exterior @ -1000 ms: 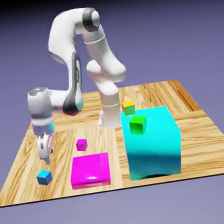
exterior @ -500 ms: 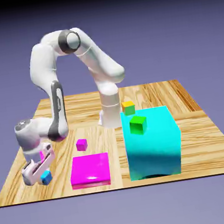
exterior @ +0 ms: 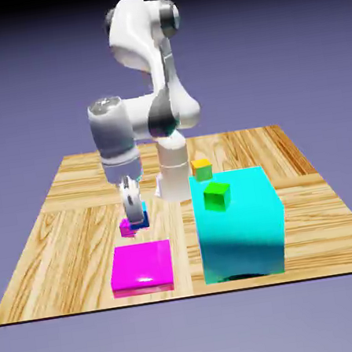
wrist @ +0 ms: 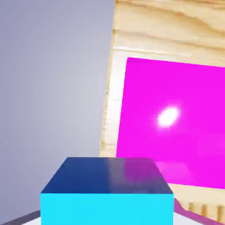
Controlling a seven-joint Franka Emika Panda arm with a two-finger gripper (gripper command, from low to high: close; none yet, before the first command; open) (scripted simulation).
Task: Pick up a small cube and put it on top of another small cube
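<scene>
Half the job looks done: the gripper (exterior: 136,214), fingers clamped on the blue cube (exterior: 140,219), holds it just above the purple cube (exterior: 127,228), slightly toward its 2 o'clock, with lowering and release left.

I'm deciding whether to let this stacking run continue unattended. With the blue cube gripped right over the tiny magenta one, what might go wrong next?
1. The gripper holds the small blue cube offset toward the exterior view's right of the tiny magenta cube; on release it may land off-centre and topple.
2. Both cubes are tiny, so the fingers could nudge the magenta cube while lowering.
3. A fallen cube might land on the flat magenta block close by.
</scene>
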